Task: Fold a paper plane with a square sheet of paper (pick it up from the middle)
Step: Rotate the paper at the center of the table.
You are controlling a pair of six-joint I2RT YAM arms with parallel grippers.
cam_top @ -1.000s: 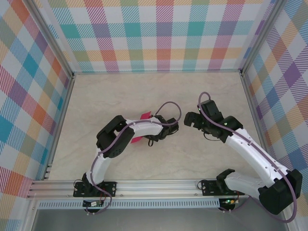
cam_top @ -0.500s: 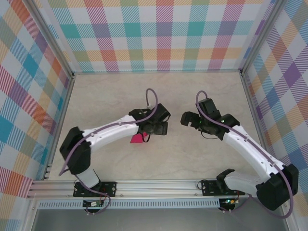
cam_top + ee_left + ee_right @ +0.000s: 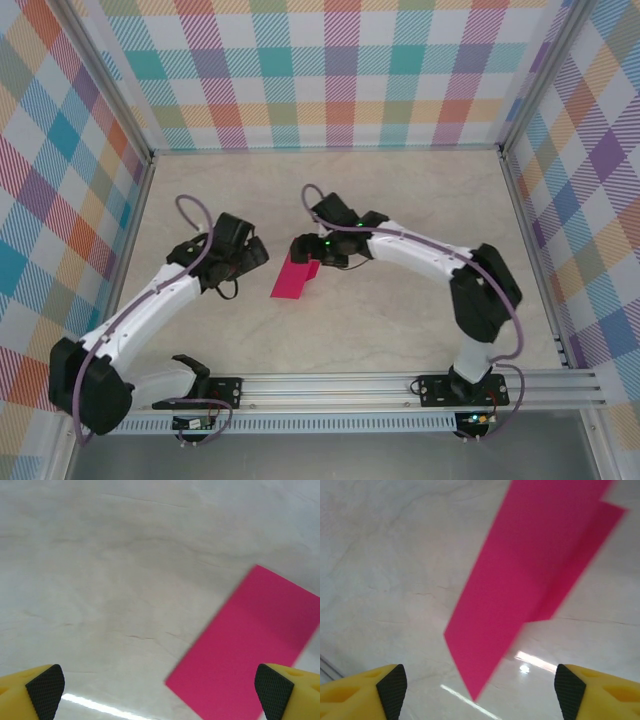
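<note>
1. Near the middle of the pale, marble-patterned tabletop point(image 3: 420, 200), seen from above: a thin magenta-pink sheet of paper point(image 3: 296, 277), folded into a narrow rectangle and lying on the surface, its long axis tilted with the upper end toward the far side.
2. Just left of the paper and apart from it: the left gripper point(image 3: 258, 256), on a white arm trailing a purple cable point(image 3: 185, 205).
3. In the left wrist view: left gripper point(image 3: 160, 692) spread wide, yellow fingers point(image 3: 30, 690) with black textured pads at the two lower corners, pinching nothing. Low and to the right on the table, the paper point(image 3: 245, 655), with one end reaching down toward the right-hand finger.
4. From above, at the paper's upper end: the right gripper point(image 3: 302, 248), on an arm reaching across from the right side.
5. In the right wrist view: right gripper point(image 3: 481, 685) likewise spread apart, gripping nothing. From top right down to a corner between the fingers, the paper point(image 3: 520, 580), with a second, darker layer peeking out along its right edge, the two layers not aligned. Cannot tell whether any finger touches the paper.
6. Around the table: pastel plaid walls point(image 3: 340, 80). Along the near edge: an aluminium rail point(image 3: 340, 385).
</note>
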